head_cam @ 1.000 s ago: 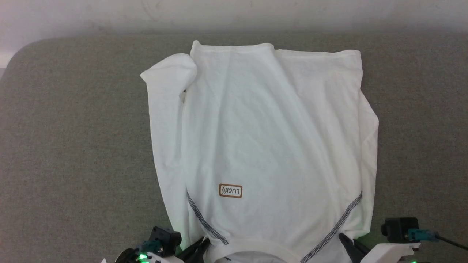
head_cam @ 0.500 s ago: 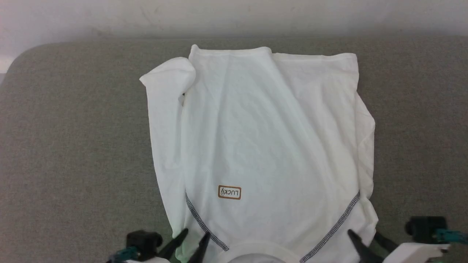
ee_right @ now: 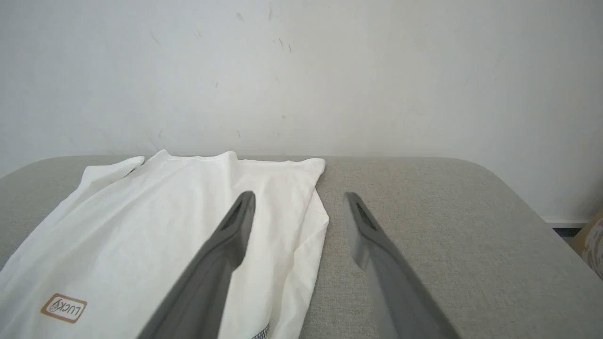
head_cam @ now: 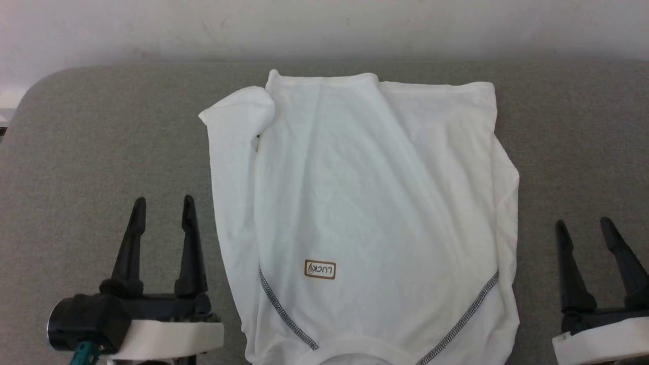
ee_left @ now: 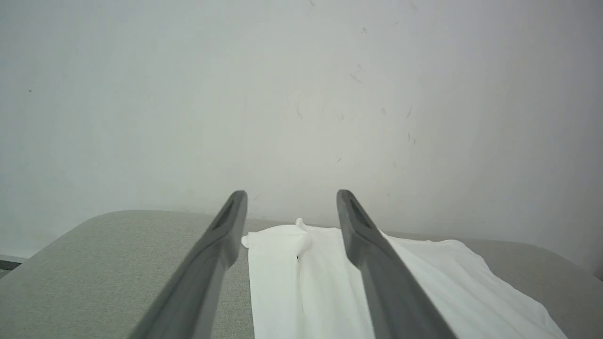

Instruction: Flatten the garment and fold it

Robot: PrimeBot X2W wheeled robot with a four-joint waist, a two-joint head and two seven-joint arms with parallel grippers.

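Both pairs of jaws stand wide open and hold nothing. A second ago they were pinched at the shoulder corners of the garment, at the near edge; now the left gripper (head_cam: 163,203) and the right gripper (head_cam: 583,225) have let go and drawn out to either side. Each rests over bare grey woven upholstery (head_cam: 101,152), clear of the cloth.

The white thin-fabric long-sleeved T-shirt (head_cam: 365,203) lies between them, its ribbed round collar (head_cam: 355,347) nearest the robot and its hem toward the pale wall (head_cam: 324,25). It looks as if a pulling or smoothing stroke has ended. The body lies mostly flat with soft creases, so folding probably comes next.

Dark grey zigzag stitching (head_cam: 284,309) runs up from the collar on both sides. Just beyond it sits a small brown-bordered label (head_cam: 320,269) reading "LUCKY", upside down from the head camera. Farther off, the left edge is doubled over, and a bunched sleeve (head_cam: 238,109) at the far left corner wants straightening.
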